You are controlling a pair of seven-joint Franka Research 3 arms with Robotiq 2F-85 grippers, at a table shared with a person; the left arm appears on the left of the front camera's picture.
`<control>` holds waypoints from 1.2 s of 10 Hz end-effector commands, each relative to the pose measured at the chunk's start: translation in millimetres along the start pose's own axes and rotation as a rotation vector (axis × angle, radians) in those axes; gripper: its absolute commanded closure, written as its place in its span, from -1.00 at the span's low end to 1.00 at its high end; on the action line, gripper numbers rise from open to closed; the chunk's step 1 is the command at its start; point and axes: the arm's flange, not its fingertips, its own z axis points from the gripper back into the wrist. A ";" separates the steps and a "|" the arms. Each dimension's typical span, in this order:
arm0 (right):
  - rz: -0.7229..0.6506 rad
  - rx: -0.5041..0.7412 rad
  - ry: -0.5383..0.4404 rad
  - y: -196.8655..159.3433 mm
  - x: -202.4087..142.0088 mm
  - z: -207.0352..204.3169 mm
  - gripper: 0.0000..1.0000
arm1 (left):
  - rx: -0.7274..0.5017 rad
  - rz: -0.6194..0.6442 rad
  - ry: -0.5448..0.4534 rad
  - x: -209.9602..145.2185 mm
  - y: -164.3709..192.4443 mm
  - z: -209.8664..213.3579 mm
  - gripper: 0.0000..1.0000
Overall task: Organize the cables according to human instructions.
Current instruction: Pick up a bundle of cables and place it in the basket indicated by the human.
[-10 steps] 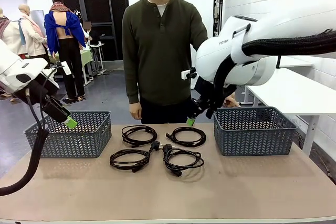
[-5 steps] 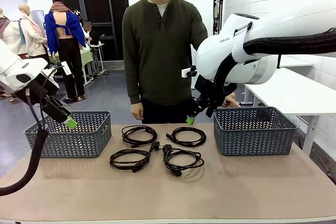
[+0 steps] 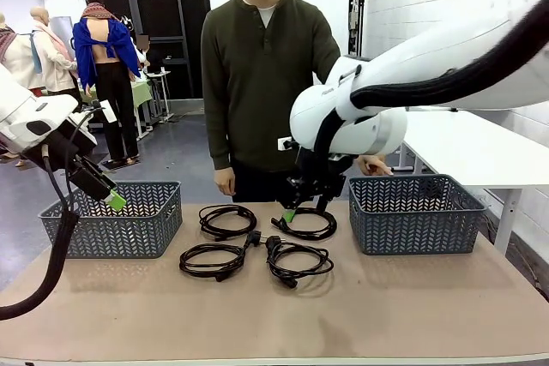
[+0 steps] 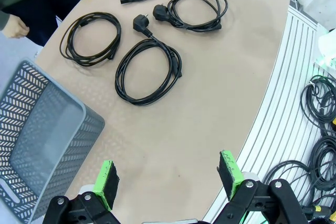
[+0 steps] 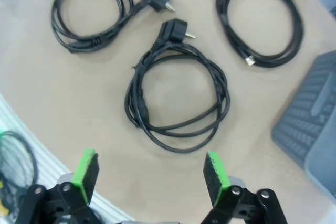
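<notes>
Right gripper point(image 3: 292, 213), jaws apart and empty, hangs over the four coiled black power cords point(image 3: 273, 244); left gripper point(image 3: 110, 197), also open-jawed, hovers near the left basket point(image 3: 129, 237)

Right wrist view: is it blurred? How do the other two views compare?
Right wrist view: soft all over, the cables smeared and fuzzy at their edges. Left wrist view: sharp, but the wide lens bows the table edge. Front view: crisp, even light, faint shadows under the cables, no glare.
</notes>
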 end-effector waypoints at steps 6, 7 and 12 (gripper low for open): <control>-0.108 0.054 0.139 6.0 42.3 -73.2 -1.00 | -0.015 -0.004 -0.016 -1.0 3.0 0.6 -1.00; -0.134 0.044 0.148 5.9 46.5 -82.6 -1.00 | -0.015 -0.004 -0.016 -1.0 3.0 0.6 -1.00; -0.198 -0.018 0.179 12.6 54.2 -116.6 -1.00 | -0.015 -0.004 -0.016 -1.0 3.0 0.6 -1.00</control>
